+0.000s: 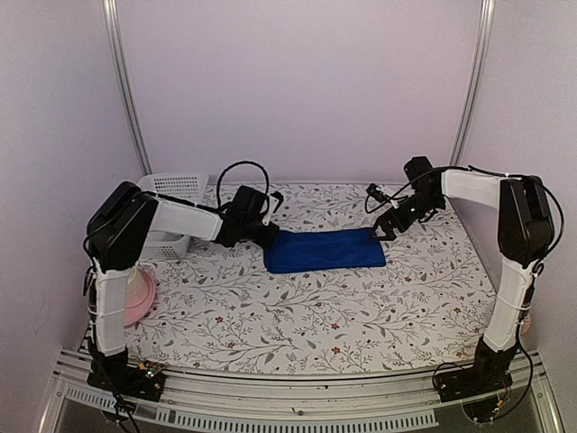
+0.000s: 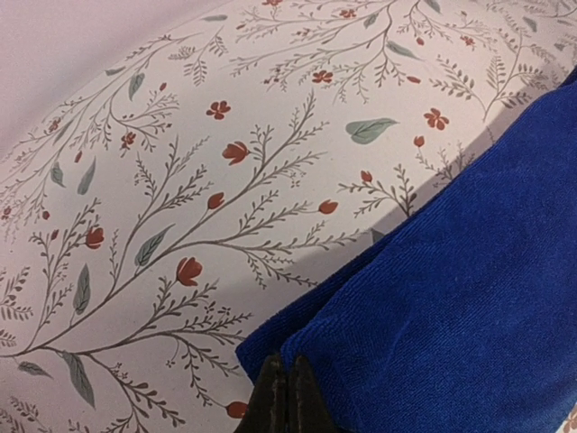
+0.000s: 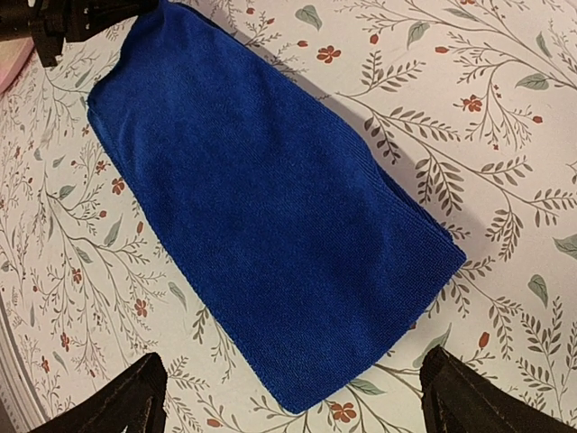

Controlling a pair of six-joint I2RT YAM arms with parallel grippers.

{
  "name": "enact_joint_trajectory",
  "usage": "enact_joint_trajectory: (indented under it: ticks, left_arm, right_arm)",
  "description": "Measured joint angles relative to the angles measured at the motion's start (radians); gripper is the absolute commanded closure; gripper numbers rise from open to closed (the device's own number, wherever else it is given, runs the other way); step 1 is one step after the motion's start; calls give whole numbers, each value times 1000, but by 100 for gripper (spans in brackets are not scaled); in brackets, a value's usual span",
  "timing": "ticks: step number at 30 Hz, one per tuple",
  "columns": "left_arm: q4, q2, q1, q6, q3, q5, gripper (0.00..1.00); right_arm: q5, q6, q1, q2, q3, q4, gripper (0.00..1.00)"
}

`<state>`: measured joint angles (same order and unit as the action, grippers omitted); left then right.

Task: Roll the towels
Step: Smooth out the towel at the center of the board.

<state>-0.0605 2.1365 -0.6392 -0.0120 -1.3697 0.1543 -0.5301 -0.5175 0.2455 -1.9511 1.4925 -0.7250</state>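
The blue towel [image 1: 325,250] was laid flat and folded at the centre of the flowered table [image 1: 297,316], its length run from 9 o'clock to 3 o'clock in the top view. No roll had yet been started, so the step in hand was judged to be the taking hold of one end.

The left gripper [image 1: 261,233] was placed at the towel's 9 o'clock end with its fingertips [image 2: 275,401] pressed together at the cloth's corner (whether any fabric was caught between them could not be told). The right gripper [image 1: 386,230] was held over the 3 o'clock end, its jaws spread wide and nothing gripped.

The pale green towel could not be found in any view. A white basket [image 1: 176,188] was seen at 10 o'clock.

For the next move, one short edge would need to be pinched across its width and turned over onto the cloth, kept tight so that the roll was not skewed.
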Motion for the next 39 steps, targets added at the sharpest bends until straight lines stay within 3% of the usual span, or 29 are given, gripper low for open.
enact_joint_trajectory:
  ticks: [21, 23, 27, 29, 34, 39]
  left_arm:
    - [51, 79, 10, -17, -79, 90, 99]
    - [59, 80, 10, -21, -80, 98, 91]
    - [68, 81, 13, -33, -83, 117, 39]
    - [69, 81, 19, -43, -83, 127, 23]
    - [76, 72, 34, -69, -83, 143, 19]
    - [66, -22, 38, -98, -42, 154, 28]
  right_arm:
    - [24, 14, 0, -3, -3, 31, 1]
    - [24, 20, 0, -3, -6, 39, 1]
    - [18, 31, 0, -14, -7, 52, 1]
    - [6, 35, 0, -24, -5, 53, 1]
    - [-61, 58, 0, -56, 48, 52, 1]
    - [-150, 86, 0, -84, 130, 55, 1]
